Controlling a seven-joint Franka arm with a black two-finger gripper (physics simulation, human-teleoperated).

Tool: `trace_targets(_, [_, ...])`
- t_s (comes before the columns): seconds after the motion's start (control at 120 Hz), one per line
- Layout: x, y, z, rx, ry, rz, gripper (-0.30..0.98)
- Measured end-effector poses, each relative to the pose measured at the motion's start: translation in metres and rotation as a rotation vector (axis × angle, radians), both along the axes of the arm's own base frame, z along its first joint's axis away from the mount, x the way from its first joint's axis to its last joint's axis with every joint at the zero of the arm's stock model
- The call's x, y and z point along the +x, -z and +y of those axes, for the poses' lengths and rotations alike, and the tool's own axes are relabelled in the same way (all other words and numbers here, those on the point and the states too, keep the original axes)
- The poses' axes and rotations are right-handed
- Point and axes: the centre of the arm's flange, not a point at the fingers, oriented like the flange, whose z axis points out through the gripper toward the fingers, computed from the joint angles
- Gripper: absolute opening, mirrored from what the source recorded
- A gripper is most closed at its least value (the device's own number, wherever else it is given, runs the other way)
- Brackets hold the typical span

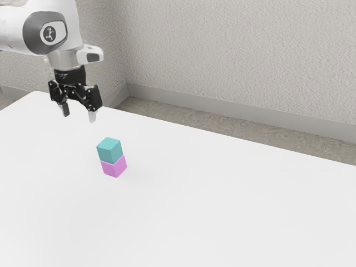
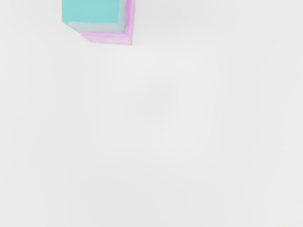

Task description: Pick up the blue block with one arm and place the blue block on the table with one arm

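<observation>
Blue block (image 1: 109,150) atop pink block (image 1: 114,167) (2 stacked), gripper (image 1: 79,113) above white table (image 1: 222,211), its tips apart

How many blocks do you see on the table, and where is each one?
2: the pink block sits on the white table, and the blue block is stacked on top of it.

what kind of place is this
Probably a bare simulated room set up for robot practice: a plain white table, a robot arm reaching over it, and rough plastered walls with a grey skirting board behind.
</observation>
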Motion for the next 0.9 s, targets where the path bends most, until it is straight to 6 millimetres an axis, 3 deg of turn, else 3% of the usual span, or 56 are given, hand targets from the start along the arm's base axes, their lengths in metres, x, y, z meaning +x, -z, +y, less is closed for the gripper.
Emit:
trace_targets(0.075, [-0.006,0.046,0.01,-0.003,-0.007,0.01,0.69])
trace_targets(0.175, [-0.005,0.08,0.025,-0.007,-0.022,-0.001,0.69])
trace_targets(0.3, [0.01,0.088,0.027,0.003,0.008,-0.073,0.69])
trace_targets(0.375, [0.031,0.102,0.03,0.003,0.033,-0.093,0.69])
trace_targets(0.442, [0.05,0.099,0.035,0.009,0.054,-0.129,0.69])
trace_targets(0.558, [0.08,0.099,0.063,0.026,0.06,-0.162,0.69])
trace_targets(0.675, [0.094,0.106,0.088,0.043,0.065,-0.158,0.69])
trace_targets(0.9, [0.113,0.131,0.086,0.03,0.119,-0.13,0.69])
